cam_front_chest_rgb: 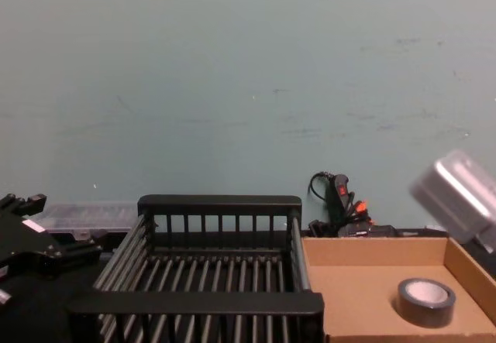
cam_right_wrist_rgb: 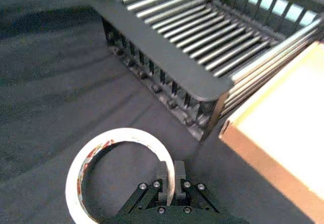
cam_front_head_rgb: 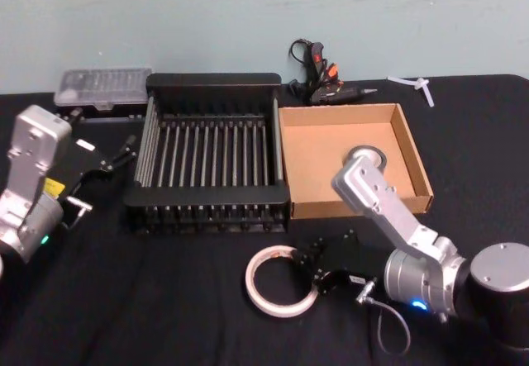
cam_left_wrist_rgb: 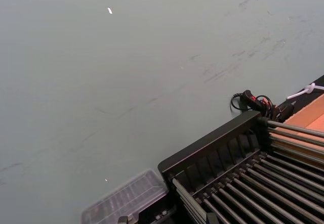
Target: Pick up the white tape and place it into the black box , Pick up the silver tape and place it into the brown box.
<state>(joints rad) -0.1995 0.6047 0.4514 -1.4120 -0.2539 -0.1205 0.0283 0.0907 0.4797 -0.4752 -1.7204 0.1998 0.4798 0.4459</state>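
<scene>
A: Which step is in hand?

B: The white one, I'd judge. The silver tape already lies inside the brown box, beyond the right arm's elbow. The white tape is held tilted, just off the cloth, and the right gripper has its two fingers pinched together on the near side of the ring, one inside the hole and one outside, so it is clamped on the band.

A: And where is the goal from that gripper?

B: The black box stands just ahead of it and a little to its left, with the near rim close in front of the roll. The cardboard tray is ahead and to its right, touching the crate's side.

A: So the next move?

B: A lift high enough to clear that thick rim, then forward over the bars, and release. The roll is held by one edge only, so it may swing or tilt further as it rises.

A: The other arm?

B: The left gripper is parked well off to the far left of the working one, beside the crate, fingers spread and empty.

A: Surface and room?

B: A black cloth over the table, and a pale green wall behind. Along the back edge lie a clear plastic case and a glue gun.
</scene>
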